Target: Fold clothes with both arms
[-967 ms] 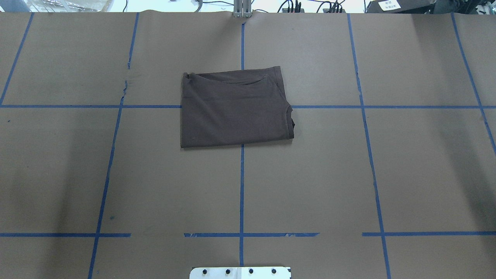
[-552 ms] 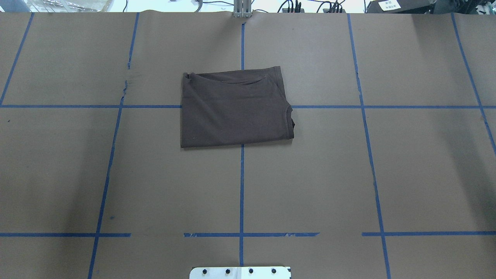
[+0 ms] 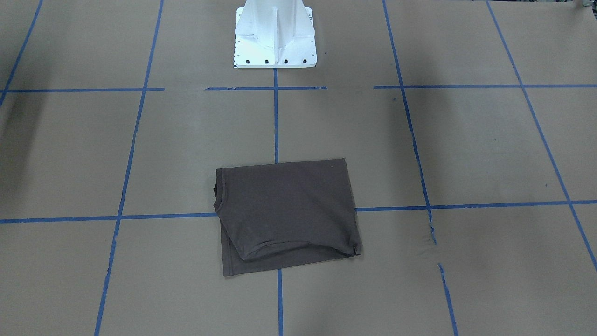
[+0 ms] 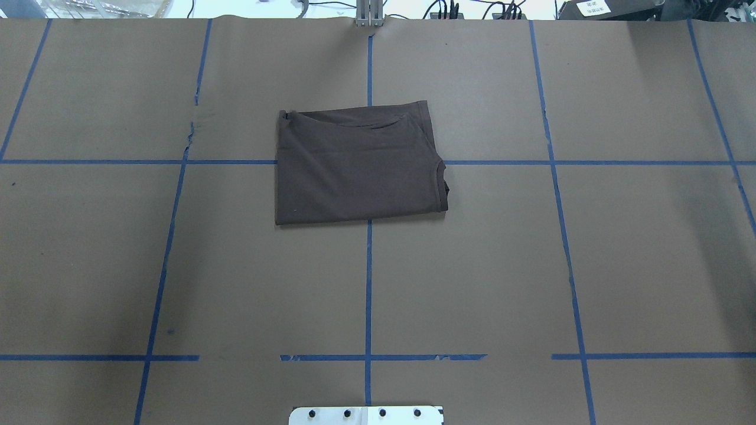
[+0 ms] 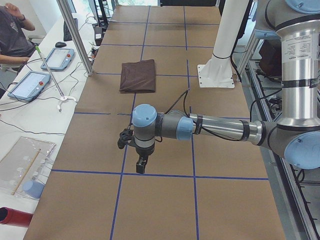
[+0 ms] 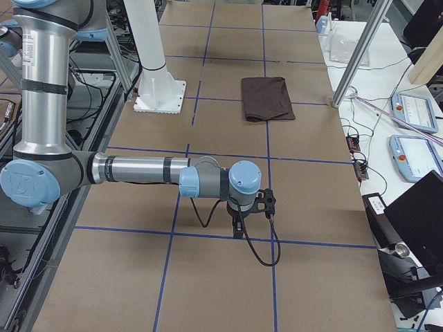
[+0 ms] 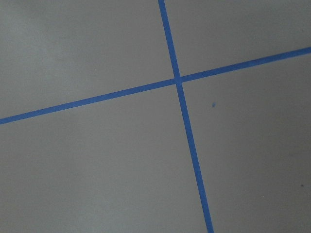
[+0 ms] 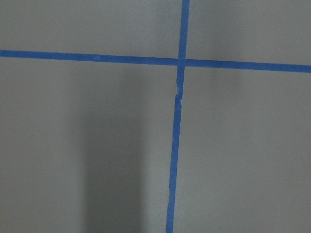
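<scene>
the t-shirt (image 4: 357,165) is seen folded into a flat rectangle on the table (image 4: 531,265), laid over a crossing of blue tape (image 4: 368,283), its collar (image 4: 442,180) apparently turned to the robot's right. the left gripper (image 5: 142,165) and right gripper (image 6: 239,227) are held low over the table, well apart from it; their fingers' state cannot be told.

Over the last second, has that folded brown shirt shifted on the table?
No. Seen from overhead, the T-shirt keeps its near edge on the central tape line at the same spot, its collar on the crosswise tape line.
</scene>
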Controlling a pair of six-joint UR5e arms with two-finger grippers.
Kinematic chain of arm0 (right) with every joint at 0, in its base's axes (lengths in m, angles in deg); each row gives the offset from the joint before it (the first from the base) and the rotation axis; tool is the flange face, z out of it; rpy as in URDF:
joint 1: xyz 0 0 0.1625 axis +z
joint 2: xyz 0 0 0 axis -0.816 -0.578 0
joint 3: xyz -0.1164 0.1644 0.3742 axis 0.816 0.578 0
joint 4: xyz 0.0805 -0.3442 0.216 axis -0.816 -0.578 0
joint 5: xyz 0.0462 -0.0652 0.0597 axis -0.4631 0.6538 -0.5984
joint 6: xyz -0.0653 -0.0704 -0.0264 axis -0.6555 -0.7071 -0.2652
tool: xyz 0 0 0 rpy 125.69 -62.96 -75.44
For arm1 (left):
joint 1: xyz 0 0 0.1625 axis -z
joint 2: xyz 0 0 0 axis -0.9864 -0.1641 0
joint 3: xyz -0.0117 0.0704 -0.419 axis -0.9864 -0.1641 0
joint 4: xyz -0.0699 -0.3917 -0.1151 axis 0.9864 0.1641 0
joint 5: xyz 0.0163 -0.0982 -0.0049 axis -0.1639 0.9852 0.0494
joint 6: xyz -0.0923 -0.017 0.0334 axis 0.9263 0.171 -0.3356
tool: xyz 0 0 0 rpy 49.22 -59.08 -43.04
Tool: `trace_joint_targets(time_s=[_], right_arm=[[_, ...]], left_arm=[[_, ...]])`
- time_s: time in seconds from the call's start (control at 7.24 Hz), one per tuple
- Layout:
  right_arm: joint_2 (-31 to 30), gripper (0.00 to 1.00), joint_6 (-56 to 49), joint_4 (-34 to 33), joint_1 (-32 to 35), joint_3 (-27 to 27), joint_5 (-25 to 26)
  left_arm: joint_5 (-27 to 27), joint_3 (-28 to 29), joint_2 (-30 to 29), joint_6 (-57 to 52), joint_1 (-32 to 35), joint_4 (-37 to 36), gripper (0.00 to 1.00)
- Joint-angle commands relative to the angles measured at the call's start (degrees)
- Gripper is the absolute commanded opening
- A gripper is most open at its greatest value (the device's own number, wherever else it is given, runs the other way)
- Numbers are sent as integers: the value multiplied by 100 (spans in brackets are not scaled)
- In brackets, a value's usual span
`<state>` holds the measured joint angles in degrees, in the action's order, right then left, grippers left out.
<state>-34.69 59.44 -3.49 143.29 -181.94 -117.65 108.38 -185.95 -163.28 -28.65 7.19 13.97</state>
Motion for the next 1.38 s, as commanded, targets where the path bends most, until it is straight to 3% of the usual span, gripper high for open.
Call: trace_joint_targets(time_s=[0.0,1.24], right_arm=[[-19,100,-23,-47,296,-6,-170],[-116,100,-32,-3,430,-15,-285]], left_arm=[[109,34,7,-38,-2,-10,100],[109,-10,-11,302,6,17,100]])
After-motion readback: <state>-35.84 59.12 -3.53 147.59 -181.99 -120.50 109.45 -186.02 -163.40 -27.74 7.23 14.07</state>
